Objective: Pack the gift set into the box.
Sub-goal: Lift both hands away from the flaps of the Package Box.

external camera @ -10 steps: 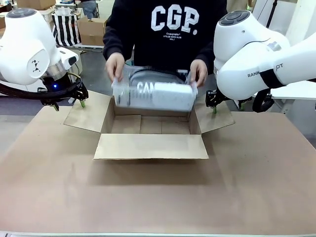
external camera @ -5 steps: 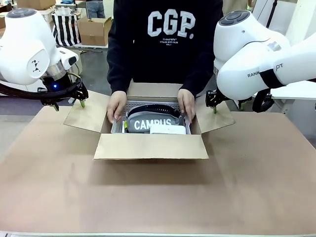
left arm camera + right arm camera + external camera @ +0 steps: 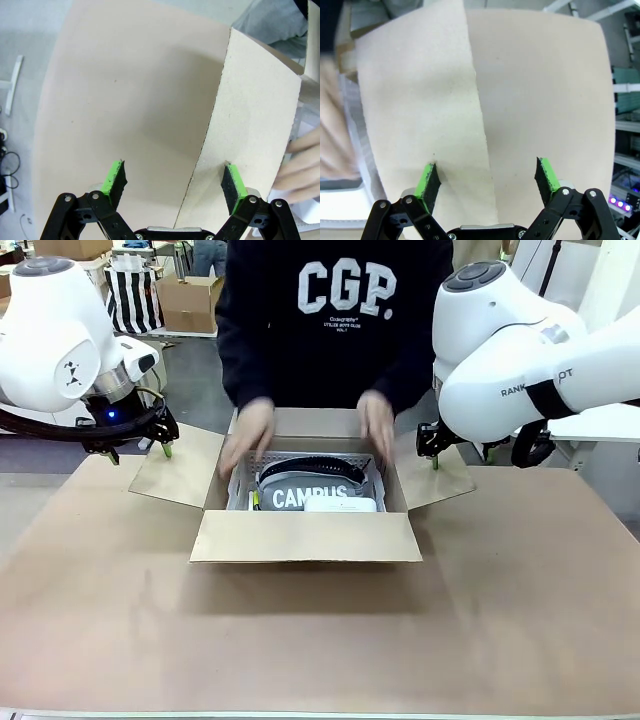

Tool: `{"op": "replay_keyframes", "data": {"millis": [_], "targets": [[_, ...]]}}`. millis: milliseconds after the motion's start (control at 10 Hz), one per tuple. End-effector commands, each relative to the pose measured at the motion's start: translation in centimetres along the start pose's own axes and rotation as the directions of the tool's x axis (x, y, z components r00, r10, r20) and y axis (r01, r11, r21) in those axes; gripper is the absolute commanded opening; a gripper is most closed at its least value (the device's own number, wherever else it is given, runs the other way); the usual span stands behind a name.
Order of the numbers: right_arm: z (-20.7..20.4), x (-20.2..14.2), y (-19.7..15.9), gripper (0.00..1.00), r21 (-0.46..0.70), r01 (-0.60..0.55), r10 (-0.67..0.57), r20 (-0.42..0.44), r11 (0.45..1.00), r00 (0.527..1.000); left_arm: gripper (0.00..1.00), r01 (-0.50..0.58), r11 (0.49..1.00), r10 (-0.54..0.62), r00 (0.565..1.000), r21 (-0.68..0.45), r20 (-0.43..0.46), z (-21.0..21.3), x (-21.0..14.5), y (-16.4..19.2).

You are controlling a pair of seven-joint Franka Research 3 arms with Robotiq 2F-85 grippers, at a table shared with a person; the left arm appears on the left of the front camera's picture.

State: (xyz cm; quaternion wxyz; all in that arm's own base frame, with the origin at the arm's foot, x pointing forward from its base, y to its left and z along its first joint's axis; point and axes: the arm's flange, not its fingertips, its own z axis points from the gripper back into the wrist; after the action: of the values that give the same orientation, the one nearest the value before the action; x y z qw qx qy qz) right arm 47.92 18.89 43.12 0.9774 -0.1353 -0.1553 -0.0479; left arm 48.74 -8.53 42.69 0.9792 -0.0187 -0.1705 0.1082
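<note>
Since half a second earlier, the person's hands (image 3: 247,435) had let go and lifted off the gift set (image 3: 312,490). They were blurred above the far side of the box (image 3: 305,537), while the package and both arms sat as before.

In the front view, the gift set lay flat inside the box with its CAMPUS lettering up. Its long axis ran across the table from one arm toward the other. The left gripper (image 3: 141,450) hung over the outer edge of the left side flap (image 3: 180,468), and the right gripper (image 3: 455,455) hung over the right side flap (image 3: 440,480). The package sat between them, inboard of each and about equally near to both. Any flap-closing move would likely swing inward toward it.

In the left wrist view, the left gripper (image 3: 174,180) was spread wide and held nothing. It straddled the flap's (image 3: 255,125) free edge, with one pad over the cardboard and the other over the table mat (image 3: 125,90). A person's hand (image 3: 300,165) showed beyond the flap, toward the box interior.

In the right wrist view, the right gripper (image 3: 487,179) was also wide open and empty. One pad was above its flap (image 3: 420,100) and the other above the mat (image 3: 545,90). Whether the pads touched the cardboard could not be told.
</note>
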Motion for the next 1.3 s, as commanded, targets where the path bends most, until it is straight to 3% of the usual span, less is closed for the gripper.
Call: {"op": "replay_keyframes", "data": {"millis": [0,1200], "targets": [[0.07,-0.07,-0.11,1.00,0.004,0.001,-0.001,0.007,1.000,1.000,1.00,-0.014,1.000,0.014,1.000,0.021,0.010,0.14,-0.12,-0.23],[0.07,-0.07,-0.11,1.00,0.004,0.001,-0.001,0.007,1.000,1.000,1.00,-0.014,1.000,0.014,1.000,0.021,0.010,0.14,-0.12,-0.23]]}}
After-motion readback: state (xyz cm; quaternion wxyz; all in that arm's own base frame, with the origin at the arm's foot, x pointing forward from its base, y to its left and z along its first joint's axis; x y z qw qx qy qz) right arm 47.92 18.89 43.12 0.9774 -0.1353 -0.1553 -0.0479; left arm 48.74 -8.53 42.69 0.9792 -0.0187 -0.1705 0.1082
